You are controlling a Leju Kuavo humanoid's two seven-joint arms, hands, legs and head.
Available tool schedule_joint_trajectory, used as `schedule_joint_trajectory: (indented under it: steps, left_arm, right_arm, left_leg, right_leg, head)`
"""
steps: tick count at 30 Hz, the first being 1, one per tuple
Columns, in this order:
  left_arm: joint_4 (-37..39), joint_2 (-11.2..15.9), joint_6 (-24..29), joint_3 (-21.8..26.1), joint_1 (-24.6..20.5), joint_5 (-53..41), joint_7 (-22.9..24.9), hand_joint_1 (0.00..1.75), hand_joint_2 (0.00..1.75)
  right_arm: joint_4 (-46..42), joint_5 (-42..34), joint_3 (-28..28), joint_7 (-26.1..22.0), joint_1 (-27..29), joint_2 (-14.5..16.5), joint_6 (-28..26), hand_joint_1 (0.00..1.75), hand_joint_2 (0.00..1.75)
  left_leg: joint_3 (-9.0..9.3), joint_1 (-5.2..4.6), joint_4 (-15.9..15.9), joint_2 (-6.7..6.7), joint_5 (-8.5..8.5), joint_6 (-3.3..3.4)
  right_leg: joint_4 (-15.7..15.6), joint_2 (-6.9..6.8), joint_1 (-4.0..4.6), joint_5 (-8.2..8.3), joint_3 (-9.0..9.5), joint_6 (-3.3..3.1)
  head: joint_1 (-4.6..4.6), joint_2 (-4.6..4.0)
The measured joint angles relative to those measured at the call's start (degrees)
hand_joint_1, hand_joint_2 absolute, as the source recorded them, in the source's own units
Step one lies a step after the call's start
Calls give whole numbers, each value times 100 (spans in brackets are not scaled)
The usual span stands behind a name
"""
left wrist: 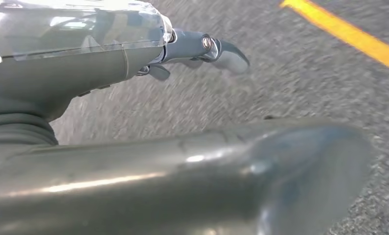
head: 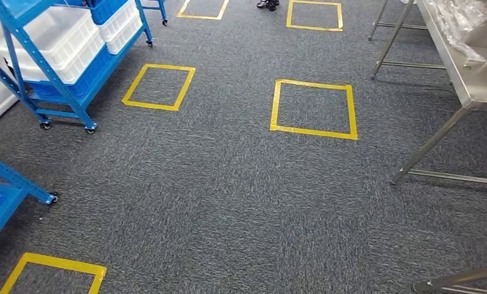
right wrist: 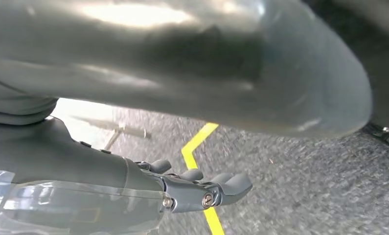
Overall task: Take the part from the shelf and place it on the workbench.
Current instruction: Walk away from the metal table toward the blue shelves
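A blue wheeled shelf (head: 75, 92) stands at the far left and carries white bins (head: 63, 37); what lies in them is hidden. Along the right edge runs the steel workbench (head: 473, 86), with crumpled clear plastic (head: 461, 18) on its top. My left hand (left wrist: 75, 73) hangs above the grey carpet, its fingers (left wrist: 202, 48) stretched out apart from the thick thumb (left wrist: 231, 171), with nothing in it. My right hand (right wrist: 84, 166) hangs the same way, its fingers (right wrist: 221, 188) extended and bare, over a strip of yellow tape (right wrist: 197, 142).
Grey carpet (head: 228, 196) with several yellow taped squares (head: 314, 109) spreads between shelf and bench. A second blue shelf frame (head: 8, 184) juts in at the near left. Bench legs (head: 430, 147) slant down to the floor at the right.
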Motion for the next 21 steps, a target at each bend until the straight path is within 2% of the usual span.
schedule_joint_trajectory:
  steps: [1,2,3,4,5,6,8,9,10,12,13,15,16,17,18,19,20,21]
  left_arm:
    - [0,-6,2,0,-11,4,-3,0,0]
    - [0,-13,2,0,-19,7,-7,0,0]
    - [0,-17,1,0,-19,7,-10,0,0]
    - [0,-20,-2,1,-12,7,-14,0,0]
    - [0,-21,-10,1,-2,6,-16,0,0]
    - [0,-20,-25,2,5,5,-18,0,0]
    - [0,-20,-68,0,1,0,-26,0,0]
    - [0,-20,-92,-1,-5,-2,-31,0,0]
    - [0,-20,-114,-2,-5,-4,-37,0,0]
    - [0,-19,-154,-3,18,-7,-48,0,0]
    - [0,-20,-175,-3,30,-8,-55,0,0]
    - [0,-20,-224,-5,29,-12,-77,0,0]
    - [0,-20,-250,-8,24,-16,-93,0,0]
    - [0,-18,-279,-11,20,-21,-110,0,0]
    - [0,-17,-307,-15,21,-29,-129,0,0]
    - [0,-17,-342,-21,24,-42,-147,0,0]
    - [0,-16,-380,-27,27,-55,-163,0,0]
    - [0,-16,-424,-38,29,-71,-178,0,0]
  right_arm:
    - [1,8,8,0,6,0,8,0,0]
    - [1,16,12,1,10,-1,16,0,0]
    - [1,26,15,2,11,-2,24,0,0]
    - [0,34,16,3,7,-3,31,0,0]
    - [-1,39,19,3,0,-4,35,0,0]
    - [-1,42,21,4,-8,-4,38,0,0]
    - [-1,42,23,5,-16,-4,41,0,0]
    - [-1,40,23,6,-16,-4,41,0,0]
    - [-1,34,22,7,-22,-5,41,0,0]
    - [-1,11,21,8,-47,-6,41,0,0]
    - [-1,-4,21,8,-60,-9,41,0,0]
    - [-1,-33,21,8,-53,-18,42,0,0]
    - [-1,-48,20,3,-41,-24,43,0,0]
    - [-1,-65,19,-4,-29,-28,43,0,0]
    - [-1,-82,16,-12,-23,-33,43,0,0]
    - [-1,-103,14,-20,-22,-43,43,0,0]
    - [-1,-125,10,-23,-22,-53,42,0,0]
    - [-1,-145,7,-26,-15,-68,41,0,0]
  left_leg:
    - [-172,4,367,145,-202,-20]
    - [-354,18,756,204,-383,-42]
    - [-481,33,1041,226,-484,-60]
    - [-512,44,1135,241,-477,-74]
    - [-421,52,991,268,-365,-81]
    - [-219,54,641,329,-182,-80]
    - [229,30,-170,570,104,-44]
    - [354,11,-406,649,164,-15]
    - [391,-9,-501,678,168,16]
    - [377,-22,-521,549,190,81]
    - [384,-15,-545,489,207,115]
    - [402,8,-587,369,251,185]
    - [393,9,-594,312,263,205]
    - [384,6,-592,247,270,219]
    - [380,-2,-590,177,273,224]
    - [381,-9,-586,99,274,225]
    - [385,-13,-578,17,273,223]
    - [391,-14,-566,-71,269,218]
  right_leg:
    - [-4,-90,13,-5,1,-20]
    - [-3,-186,26,-11,-1,-29]
    - [-2,-276,35,-16,-3,-32]
    - [0,-360,40,-22,-3,-30]
    - [3,-440,42,-28,2,-23]
    - [4,-517,41,-38,15,-9]
    - [14,-654,59,-69,49,38]
    - [20,-713,72,-83,62,66]
    - [24,-766,84,-94,73,93]
    - [20,-865,84,-110,97,150]
    - [52,-820,69,-148,102,185]
    - [427,-528,38,-410,-41,238]
    - [793,-339,23,-611,-206,250]
    - [1201,-224,19,-798,-401,253]
    - [1523,-176,16,-901,-561,256]
    - [1666,-155,14,-886,-641,255]
    - [1593,-140,12,-759,-620,250]
    - [1302,-100,6,-539,-501,240]
  head:
    - [-2,0]
    - [-2,0]
    - [-2,0]
    - [-2,0]
    - [-2,0]
    - [-2,0]
    - [-2,0]
    - [-1,0]
    - [-1,0]
    - [-1,0]
    - [0,0]
    - [2,0]
    - [3,0]
    - [3,0]
    - [3,0]
    - [3,0]
    - [3,0]
    - [3,0]
